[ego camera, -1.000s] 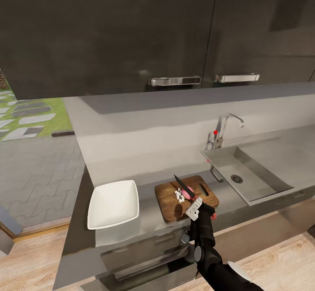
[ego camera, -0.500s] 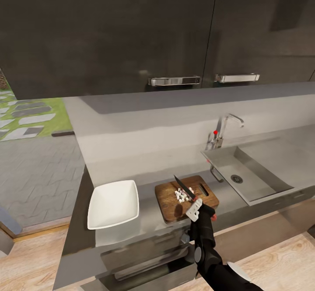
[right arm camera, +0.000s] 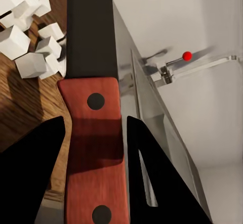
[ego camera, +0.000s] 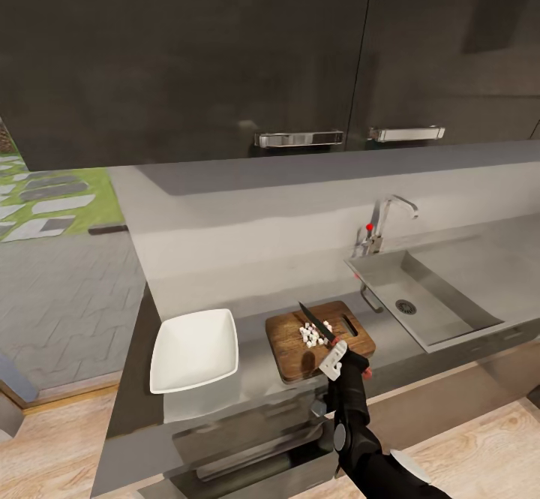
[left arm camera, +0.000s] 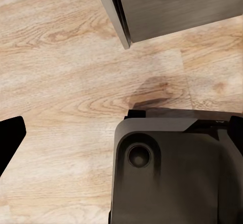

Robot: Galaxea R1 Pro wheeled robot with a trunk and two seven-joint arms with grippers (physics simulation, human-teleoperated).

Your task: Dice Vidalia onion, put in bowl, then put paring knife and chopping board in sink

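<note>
A: Start with the big things. What bounds the work area?

B: Dark wall cabinets [ego camera: 225, 56] hang above the long bench [ego camera: 247, 379], whose left end drops off to the wooden floor [ego camera: 52, 446]. The sink [ego camera: 431, 300] is sunk into the bench on the right, its tap [ego camera: 382, 221] at the back corner, and the basin is bare around the drain.

A: Room to move on the bench?

B: A strip of bare top lies between the white bowl [ego camera: 193, 350] and the chopping board [ego camera: 319, 338]; the two are near each other and apart. The board sits just left of the sink, close to the bench's front edge.

A: And the onion?

B: It lies as diced onion [ego camera: 313, 334], small white cubes heaped on the middle of the board.

A: Where is that relative to the hand?

B: The right hand [ego camera: 339, 356] hovers over the board's front right corner, its fingers [right arm camera: 30, 173] pressed on the red handle of the paring knife [ego camera: 316, 322]. The dark blade reaches out over the board, just beside the cubes. The left hand's finger [left arm camera: 10, 138] hangs over the floor; I cannot tell whether that hand is spread.
</note>
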